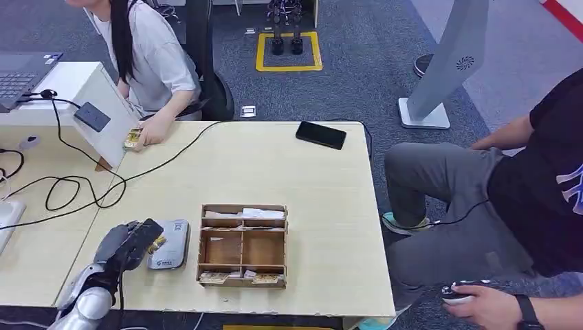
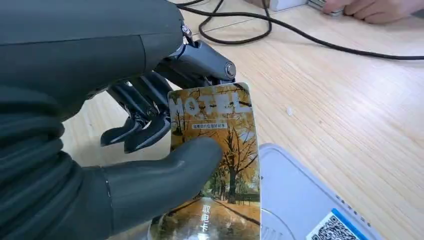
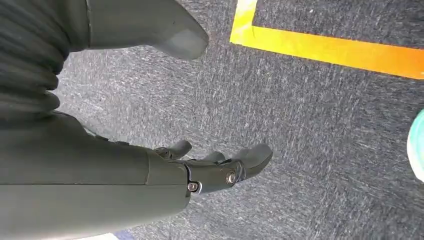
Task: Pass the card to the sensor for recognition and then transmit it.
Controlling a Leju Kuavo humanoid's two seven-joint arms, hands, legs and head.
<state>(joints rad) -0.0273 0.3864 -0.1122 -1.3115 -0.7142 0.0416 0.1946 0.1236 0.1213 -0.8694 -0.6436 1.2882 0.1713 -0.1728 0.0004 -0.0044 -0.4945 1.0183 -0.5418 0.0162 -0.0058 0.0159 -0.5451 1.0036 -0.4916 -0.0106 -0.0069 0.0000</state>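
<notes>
My left hand pinches a hotel key card printed with autumn trees, thumb on its face and fingers behind it. The card hangs over the near-left part of the grey card sensor, whose pale top and QR label lie just under it. I cannot tell whether the card touches the sensor. My right hand hangs over dark carpet with its fingers spread and nothing in them.
A wooden compartment box with cards stands right of the sensor. Black cables loop across the left table. A phone lies at the far edge. One person sits at the far left beside a white stand, another at the right.
</notes>
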